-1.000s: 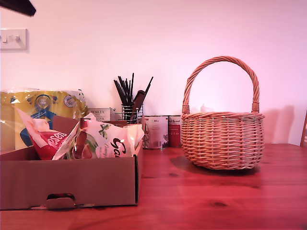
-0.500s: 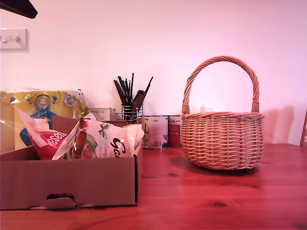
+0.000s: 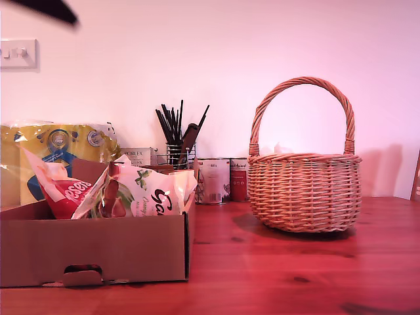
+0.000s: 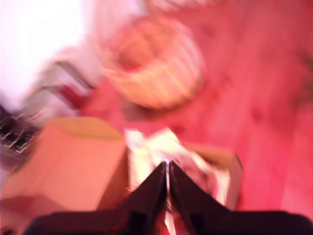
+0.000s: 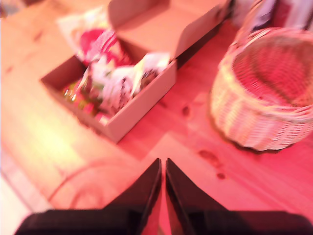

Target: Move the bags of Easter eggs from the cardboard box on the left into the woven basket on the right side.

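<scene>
While both wrist views are blurred, each shows dark jaws pressed tip to tip with nothing between. My first gripper (image 4: pixel 167 169) hangs above the low brown corrugated cardboard box (image 3: pixel 98 246), aimed down at a pale crinkly bag inside it. My second gripper (image 5: pixel 163 169) hovers over bare red-brown wooden tabletop (image 3: pixel 282 269), box and basket both ahead of it, apart from both. In the exterior view only a dark blurred arm part (image 3: pixel 49 9) shows at the top left corner; cannot tell which arm.

Box sits at the exterior view's left, on the table. Inside it: red-and-white plastic sweet bag (image 3: pixel 62 190) and white bag with green leaves and dark script (image 3: pixel 147 193), leaning together, tops above the box wall. Round tan wicker basket with tall arched handle (image 3: pixel 304 190) stands at the exterior view's right, well apart from the box. Yellow-and-blue towel pack (image 3: pixel 59 147) behind the box.
</scene>
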